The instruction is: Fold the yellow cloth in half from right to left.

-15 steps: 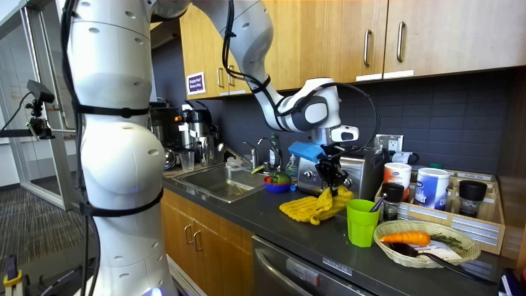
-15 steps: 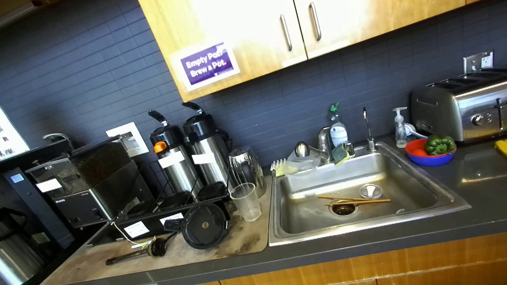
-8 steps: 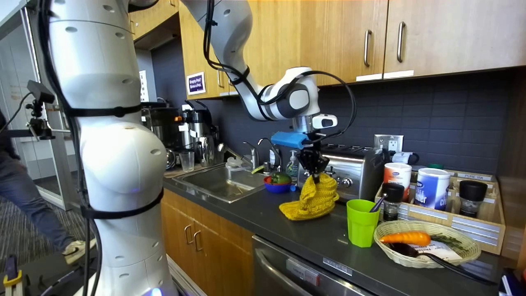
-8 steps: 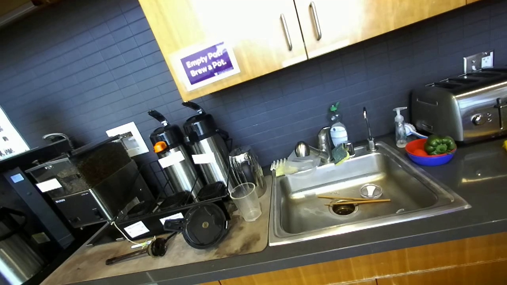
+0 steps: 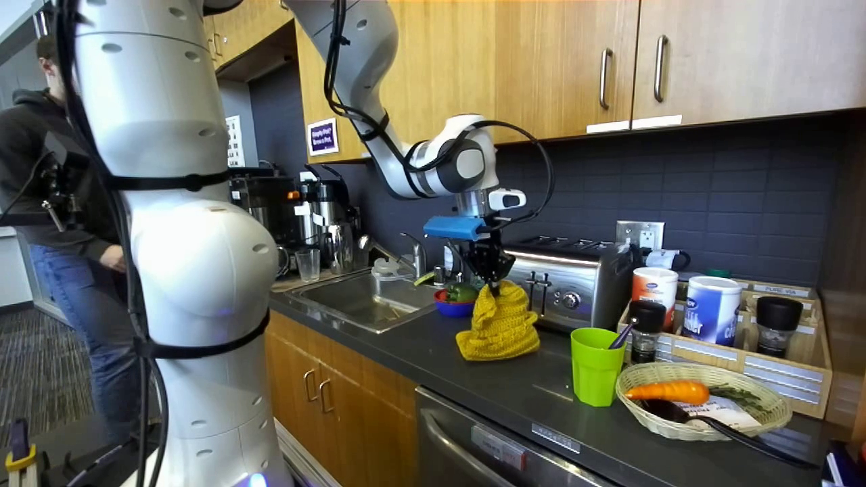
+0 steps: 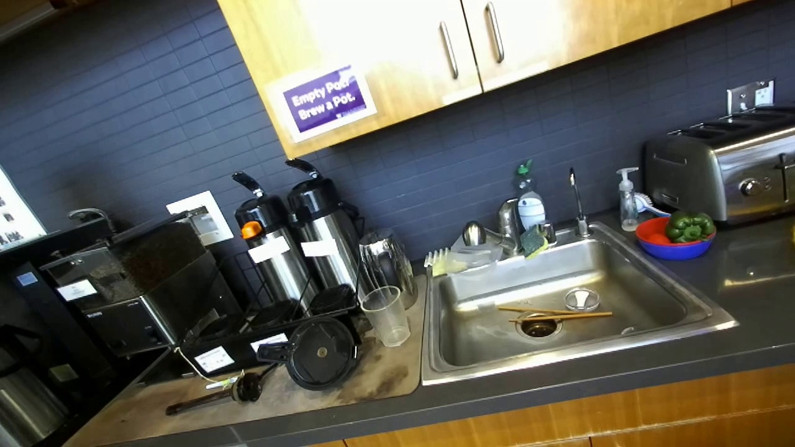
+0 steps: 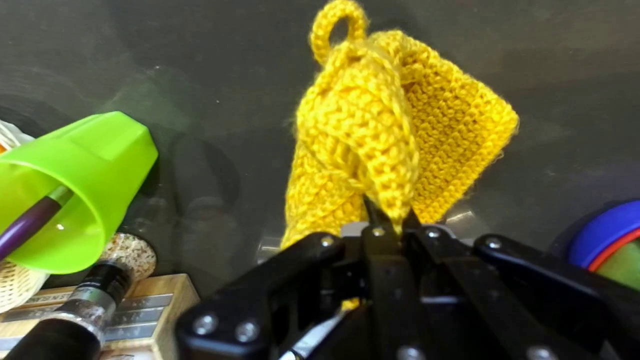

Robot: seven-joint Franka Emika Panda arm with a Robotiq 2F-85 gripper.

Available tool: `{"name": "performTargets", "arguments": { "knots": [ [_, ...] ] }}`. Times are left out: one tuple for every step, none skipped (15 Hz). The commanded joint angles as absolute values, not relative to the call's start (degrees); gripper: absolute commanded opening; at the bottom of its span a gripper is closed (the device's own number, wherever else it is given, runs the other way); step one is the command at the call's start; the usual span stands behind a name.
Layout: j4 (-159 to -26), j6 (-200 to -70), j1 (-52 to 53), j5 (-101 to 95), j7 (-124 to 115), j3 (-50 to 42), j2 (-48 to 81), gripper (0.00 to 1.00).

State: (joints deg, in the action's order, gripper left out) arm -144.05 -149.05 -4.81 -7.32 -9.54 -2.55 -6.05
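Arm [image 5: 365, 61] nearer the sink [image 5: 358, 301] than before, claw [image 7: 391, 212] downward (tight on a peak of yellow cloth [image 5: 500, 328]).

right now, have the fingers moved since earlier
Yes: in an exterior view, the fingers have shifted left along the toaster, from middle to left end.

In an exterior view, the black robot gripper [image 5: 494, 289] pinches the top of the yellow knitted cloth [image 5: 502, 329], bunched upright with its base on the dark countertop [image 5: 433, 352]. The boxy silver toaster [image 5: 575, 270] stands on the far side, to the right; nearer and right are the bright green plastic cup [image 5: 595, 372] and oval woven basket [image 5: 656, 423]. Left of the cloth, the round blue bowl [image 5: 454, 310] sits beside the steel sink [image 5: 335, 297].
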Motion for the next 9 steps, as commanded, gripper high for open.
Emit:
{"name": "performTargets", "arguments": {
  "knots": [
    [-143.06, -148.69, -4.46, -9.13, -9.69, -1.72, -4.62, 0.02],
    [-142.7, -148.96, -4.39, -9.14, -9.6, -1.61, -3.83, 0.02],
    [-142.17, -149.1, -4.2, -8.92, -9.64, -1.46, -2.87, 0.02],
    [-141.69, -149.13, -3.94, -8.67, -9.65, -1.32, -2.08, 0.02],
    [-141.19, -149.04, -3.68, -8.74, -9.83, -1.18, -1.41, 0.02],
    [-140.72, -148.78, -3.26, -9.0, -10.14, -0.9, -0.96, 0.02],
    [-140.22, -148.8, -2.74, -8.96, -10.22, -0.6, -0.36, 0.02],
    [-139.71, -148.92, -2.29, -9.02, -10.36, -0.38, 0.27, 0.02],
    [-139.09, -148.89, -1.77, -8.9, -10.39, -0.11, 0.88, 0.02]
  ]
}}
